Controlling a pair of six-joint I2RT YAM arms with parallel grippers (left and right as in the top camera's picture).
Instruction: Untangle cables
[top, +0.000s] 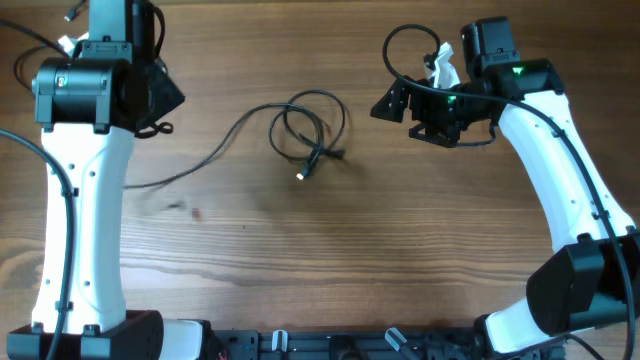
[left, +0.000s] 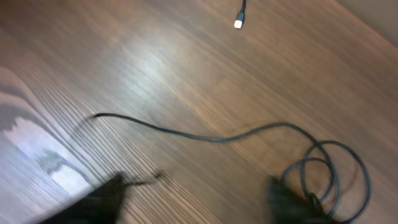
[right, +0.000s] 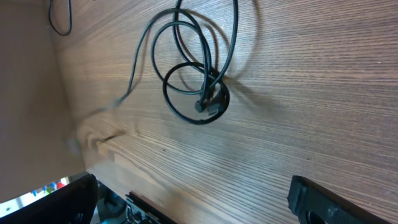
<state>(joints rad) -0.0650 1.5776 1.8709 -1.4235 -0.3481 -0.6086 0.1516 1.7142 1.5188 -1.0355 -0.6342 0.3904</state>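
cables (top: 318, 152) coiled loose on bench (top: 400, 250), one strand trailing leftward, left gripper (left: 196, 186) jaws released, right gripper (right: 193, 183) jaws released

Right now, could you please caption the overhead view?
Looped black cable loose on wooden table between left arm and right arm.

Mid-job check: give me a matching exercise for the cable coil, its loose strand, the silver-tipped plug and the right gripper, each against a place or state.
Things:
A. cable coil
B. loose strand
C. silver-tipped plug
D. right gripper

Places or states:
1. open, holding nothing
2. overlapping loops, middle of the table
3. trails off toward the left arm
4. lies just outside the loops

Pairs: A-2, B-3, C-4, D-1
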